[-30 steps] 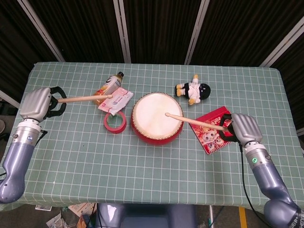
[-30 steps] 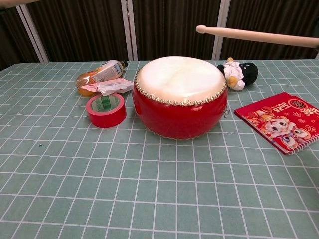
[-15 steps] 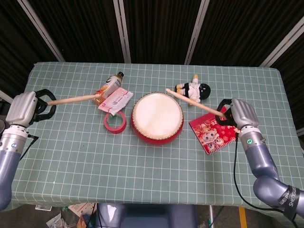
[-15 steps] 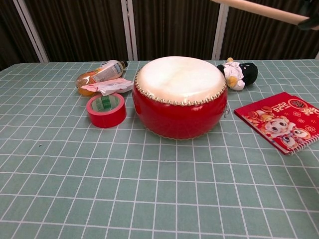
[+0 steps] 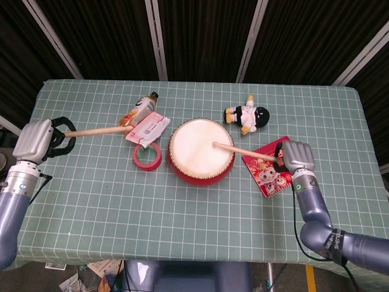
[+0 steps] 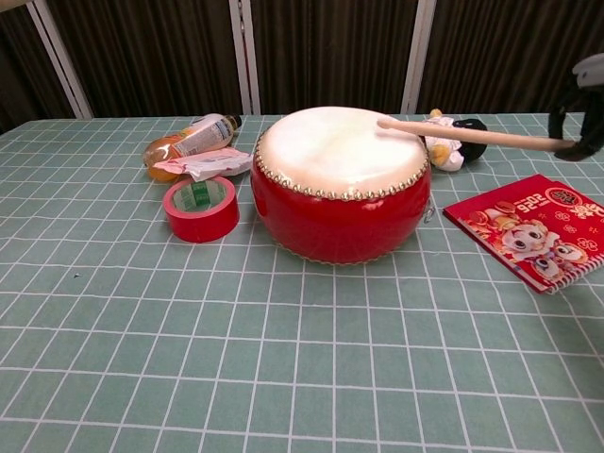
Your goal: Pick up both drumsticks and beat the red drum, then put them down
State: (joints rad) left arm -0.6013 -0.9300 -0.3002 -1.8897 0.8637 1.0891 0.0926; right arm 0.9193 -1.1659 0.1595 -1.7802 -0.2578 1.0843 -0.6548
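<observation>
Two drumsticks in play, one per hand. Right hand [image 5: 293, 157] grips the butt of the right drumstick [image 5: 243, 151], fingers wrapped around it, over the edge of the red notebook [image 5: 275, 173]; stick runs left with its tip on the white drumhead, right of centre. In the chest view that stick [image 6: 472, 136] comes in from the right edge, tip touching or just above the skin near the back right rim, cannot tell which; only a dark bit of the right hand [image 6: 587, 118] shows at the frame edge. Red drum [image 5: 201, 152] sits mid-table on the green checked cloth [image 5: 182, 225]. Left hand [image 5: 37, 140] is off the left table edge, clenched on the left drumstick [image 5: 97, 130], which points right, its far end high above the orange drink bottle [image 5: 138, 111] lying on its side, well clear of the drum. Left hand not seen in the chest view. White and pink packet [image 5: 149, 128] lies just beside the bottle, overlapping it. Red tape roll [image 5: 147, 156] sits flat just left of the drum, close to it. Small plush toy [image 5: 247, 115] lies behind the drum to the right, apart from it.
</observation>
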